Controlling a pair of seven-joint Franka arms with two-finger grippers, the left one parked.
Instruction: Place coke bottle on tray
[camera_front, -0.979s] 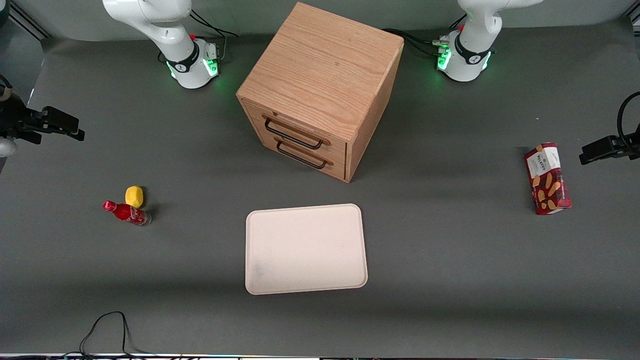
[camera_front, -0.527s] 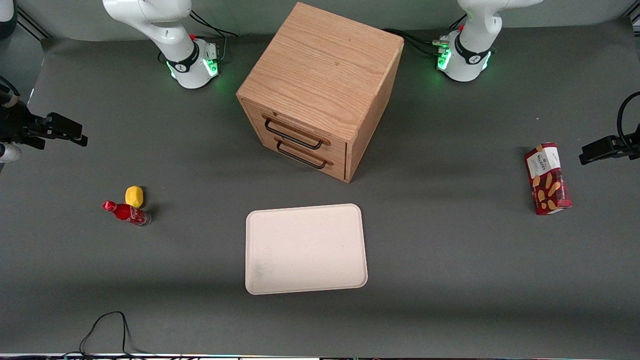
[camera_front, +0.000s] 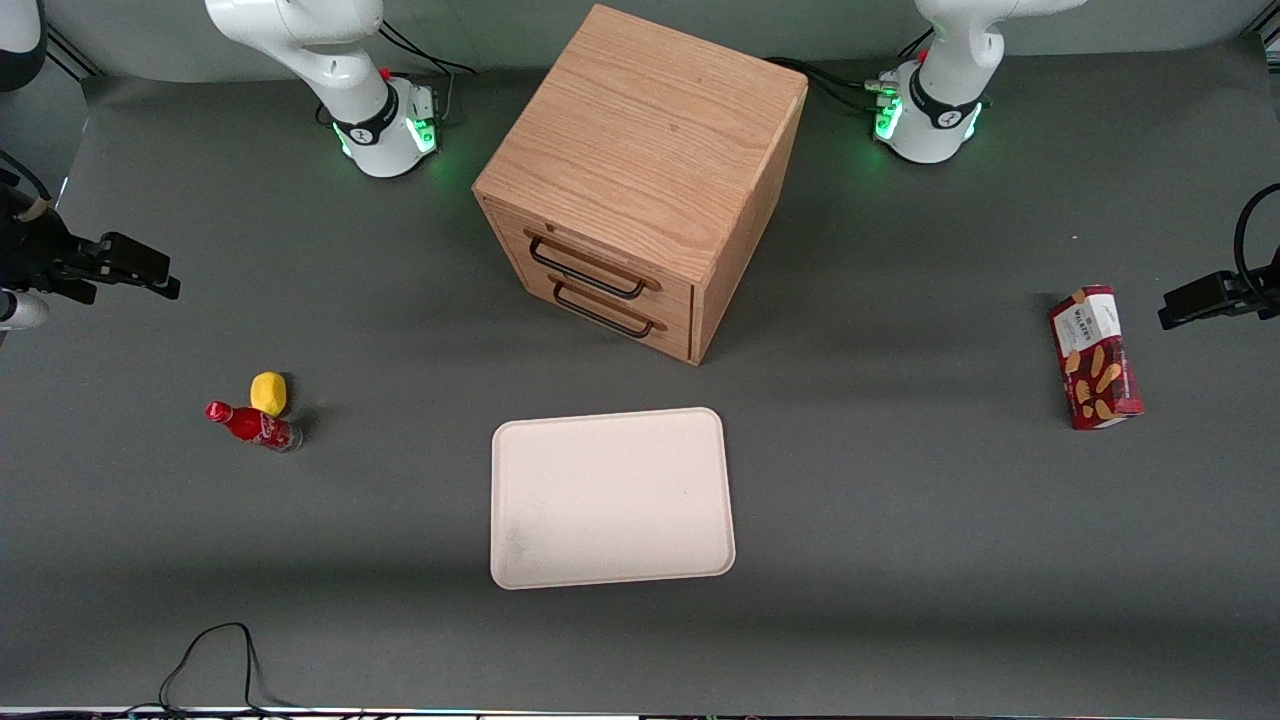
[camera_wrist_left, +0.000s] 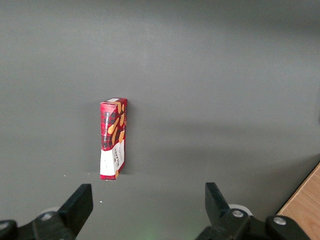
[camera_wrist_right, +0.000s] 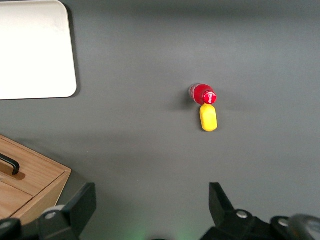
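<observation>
A gray table seen from the front, described from the working arm's end across to the parked arm's end. At the working arm's end, the gripper (camera_front: 140, 275) hangs in the air at the table's edge, well apart from every object; in the wrist view its two dark fingers (camera_wrist_right: 80, 205) stand wide apart with nothing between them.

Next comes the coke bottle (camera_front: 250, 426), small and red with a red cap, standing upright on the table well apart from the gripper. The wrist view looks straight down on its cap (camera_wrist_right: 203, 94). A rounded yellow lump (camera_front: 268, 393) sits just beside the bottle, slightly farther from the front camera.

In the middle of the table lies the tray (camera_front: 611, 497), cream-white, flat and rectangular with rounded corners, well apart from the bottle. A wooden cabinet (camera_front: 640, 170) with two drawers and dark handles stands farther from the front camera than the tray, turned at an angle.

Toward the parked arm's end, a red snack box (camera_front: 1095, 357) lies on the table, well apart from the tray.
</observation>
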